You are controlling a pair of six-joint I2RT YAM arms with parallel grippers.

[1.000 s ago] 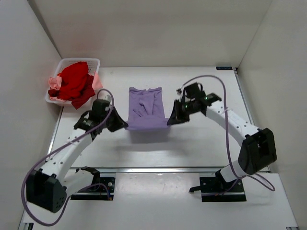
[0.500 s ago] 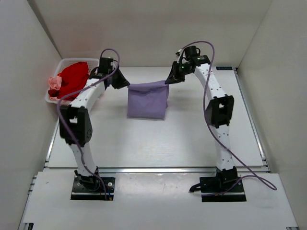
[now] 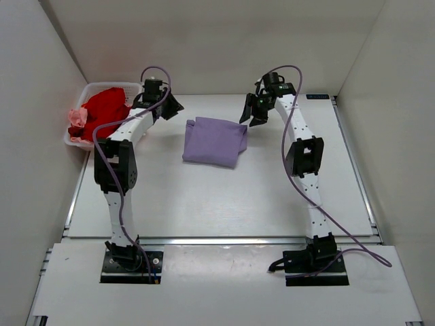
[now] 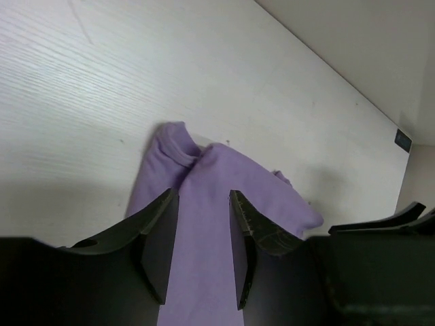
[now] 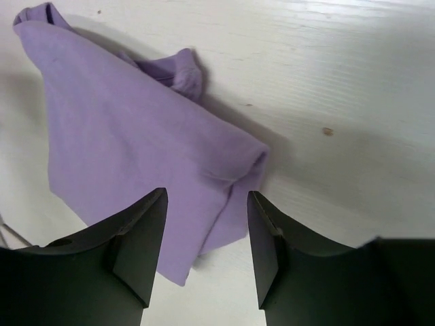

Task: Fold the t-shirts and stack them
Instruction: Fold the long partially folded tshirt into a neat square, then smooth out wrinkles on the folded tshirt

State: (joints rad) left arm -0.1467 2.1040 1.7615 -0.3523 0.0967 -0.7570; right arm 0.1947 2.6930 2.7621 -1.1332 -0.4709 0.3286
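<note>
Folded lavender t-shirt on the table, both grippers spread and empty.

Top view: the lavender t-shirt lies folded. The left gripper is off its far-left corner and the right gripper off its far-right, both with jaws apart and holding nothing. Well to its left, the basket holds the red t-shirt, which buries most of the pink t-shirt. Left wrist: dark fingers hide the shirt's near part. Right wrist: fingers cover its lower edge.

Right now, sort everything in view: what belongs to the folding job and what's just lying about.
Job: lavender shirt, folded on the table; red shirt and pink shirt, heaped in the basket.
Lying about: basket, table.
</note>
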